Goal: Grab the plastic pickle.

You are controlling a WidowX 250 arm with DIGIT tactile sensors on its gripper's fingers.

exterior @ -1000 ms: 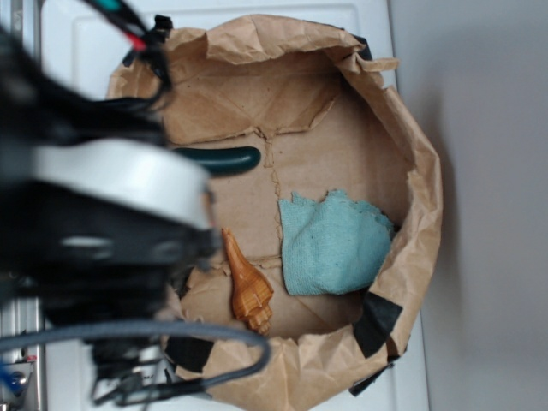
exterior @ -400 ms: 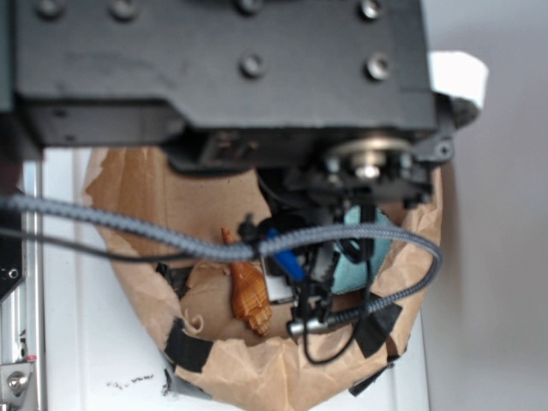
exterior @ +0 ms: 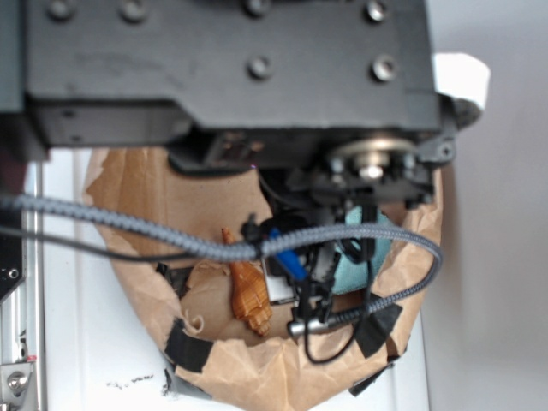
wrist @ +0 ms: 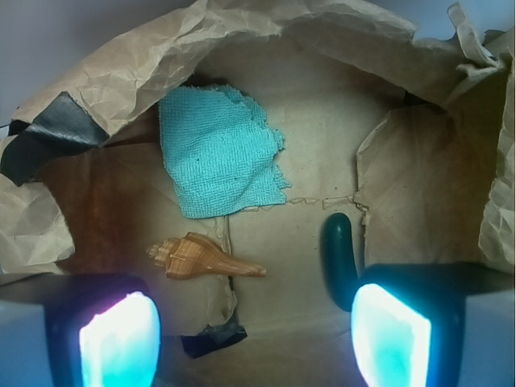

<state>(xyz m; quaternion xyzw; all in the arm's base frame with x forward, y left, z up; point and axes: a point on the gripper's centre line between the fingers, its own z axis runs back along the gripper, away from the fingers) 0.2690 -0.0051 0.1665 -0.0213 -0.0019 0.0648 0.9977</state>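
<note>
From the wrist view the plastic pickle (wrist: 338, 256) lies off to one side of the claw (wrist: 254, 339), right beside one lit finger pad (wrist: 389, 334), its near end hidden behind that pad. Its long axis runs away from the camera, roughly along the pads. The claw is spread wide with nothing between the pads, so it needs a sideways shift. The floor is creased brown paper (wrist: 314, 153) with raised crumpled walls (tight on that side). The seashell (wrist: 203, 258) and teal cloth (wrist: 218, 153) lie well clear.
</note>
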